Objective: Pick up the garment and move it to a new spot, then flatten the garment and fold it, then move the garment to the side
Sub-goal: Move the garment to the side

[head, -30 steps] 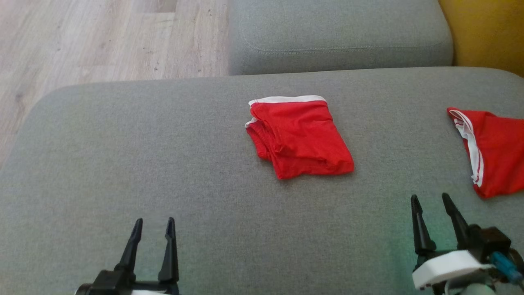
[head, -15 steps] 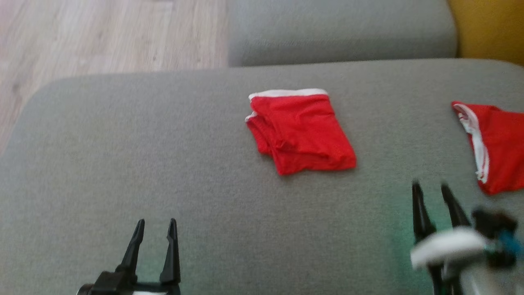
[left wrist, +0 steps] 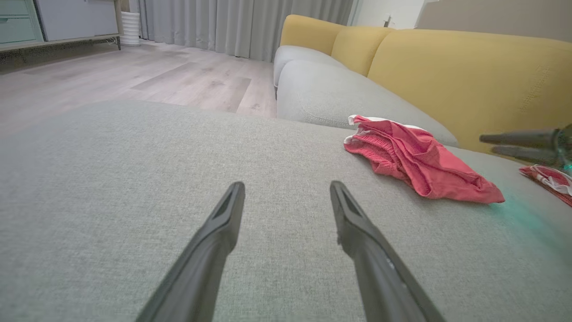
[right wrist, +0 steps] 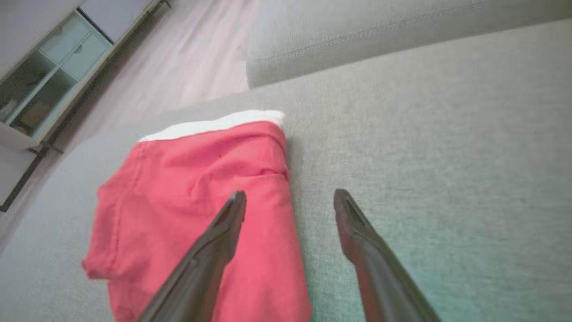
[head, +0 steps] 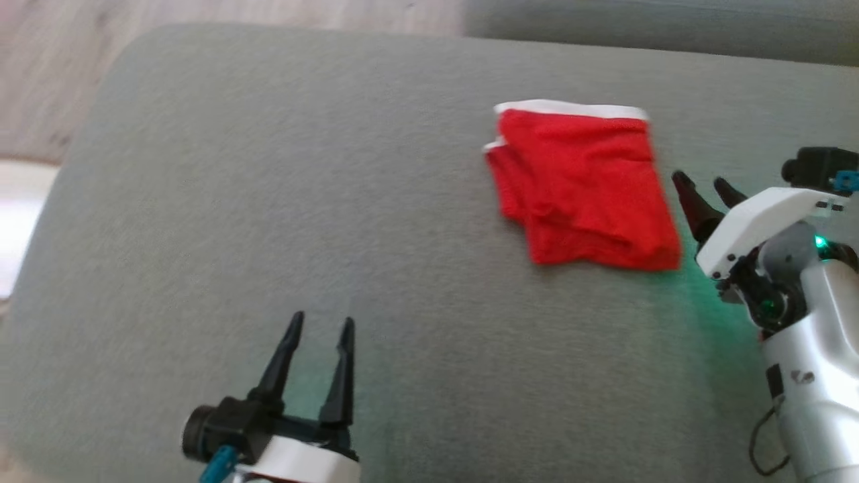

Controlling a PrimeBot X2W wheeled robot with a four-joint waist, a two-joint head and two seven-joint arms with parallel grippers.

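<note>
Red garment (head: 582, 188) lies far right on grey cushion (head: 268, 201), looks folded (roughly). Your right gripper (head: 701, 180) just beside its right edge, jaws apart, empty; left gripper (head: 323, 319) near, likewise. Move aside not yet done.

a grey fabric sofa seat (head: 235, 201) with yellow back cushions (left wrist: 469, 76) stands on a pale wood-plank floor (left wrist: 134, 76). grey curtains (left wrist: 232, 22) hang at the far side, near a pale green cabinet (left wrist: 18, 22).
</note>
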